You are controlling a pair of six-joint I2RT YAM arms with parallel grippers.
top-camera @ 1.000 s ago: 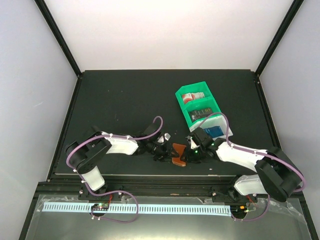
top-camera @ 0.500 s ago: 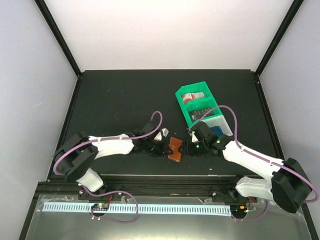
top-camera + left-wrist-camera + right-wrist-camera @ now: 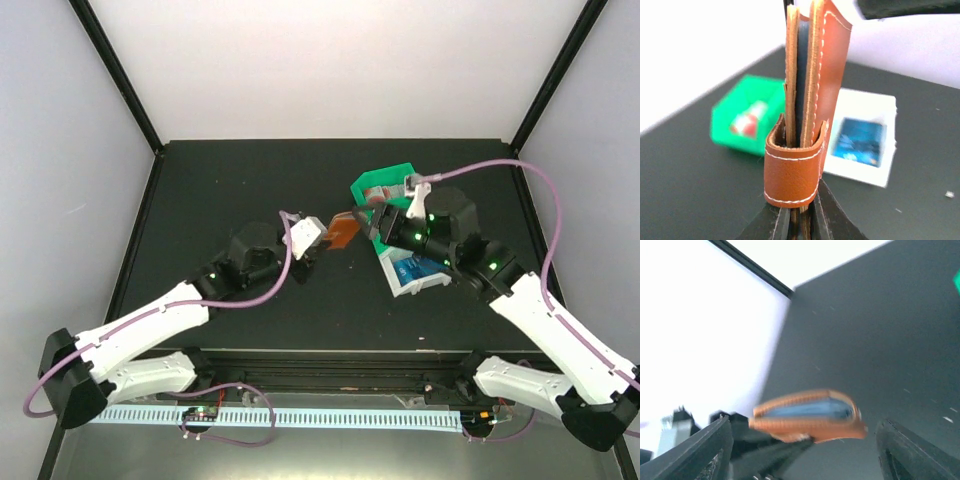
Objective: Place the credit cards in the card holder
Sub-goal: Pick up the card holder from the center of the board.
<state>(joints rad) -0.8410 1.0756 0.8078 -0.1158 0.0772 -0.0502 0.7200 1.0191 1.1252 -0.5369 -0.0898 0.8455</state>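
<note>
The brown leather card holder (image 3: 343, 231) hangs in the air, edge-up, with my left gripper (image 3: 322, 240) shut on its lower edge (image 3: 799, 222). In the left wrist view the card holder (image 3: 807, 90) stands upright with its strap wrapped round it. A dark blue card edge (image 3: 803, 70) shows between the leaves. My right gripper (image 3: 373, 222) is open just right of the holder. In the right wrist view the blurred card holder (image 3: 807, 415) lies between the spread fingers (image 3: 715, 445) without touching them. Another blue credit card (image 3: 416, 268) lies in the tray's white compartment. A red-and-white card (image 3: 746, 122) sits in a green one.
The green-and-white divided tray (image 3: 392, 184) stands on the black mat right of centre, partly under the right arm, with its white end (image 3: 436, 281) nearest. Black frame posts rise at the mat's back corners. A rail runs along the front edge.
The left arm has lifted the card holder from the mat's front and carried it back toward the tray. The right gripper has opened wide and risen beside it.
</note>
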